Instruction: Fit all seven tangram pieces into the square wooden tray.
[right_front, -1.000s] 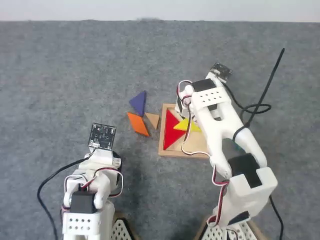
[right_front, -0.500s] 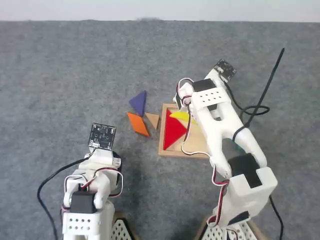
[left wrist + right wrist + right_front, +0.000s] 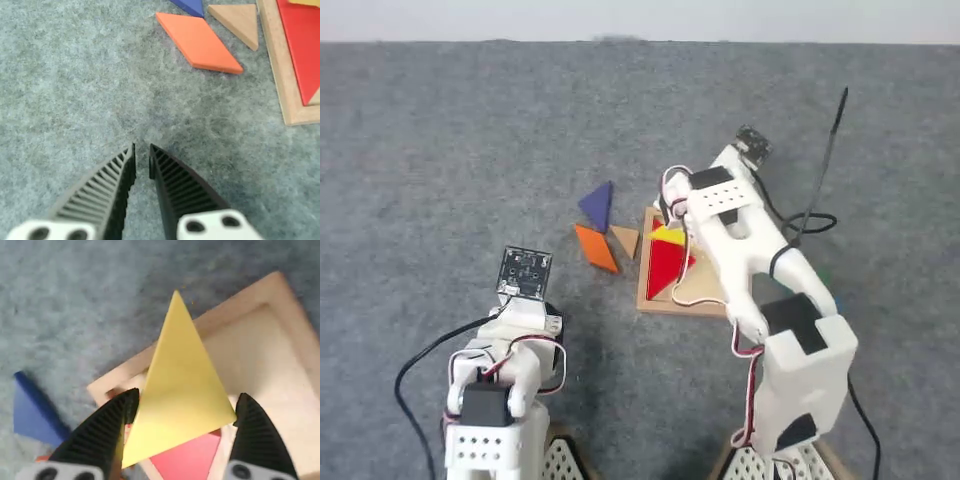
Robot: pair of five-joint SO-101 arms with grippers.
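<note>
Above the tray (image 3: 260, 350) corner, the right gripper (image 3: 188, 394) grips the yellow triangle (image 3: 177, 375) (overlapping the rim).

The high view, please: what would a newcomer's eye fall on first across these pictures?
The yellow triangle stands out, held between the fingers of the right gripper over a corner of the square wooden tray, where a big red triangle lies. Beside the tray, on the grey carpet, lie a blue triangle, an orange parallelogram and a tan triangle.
</note>
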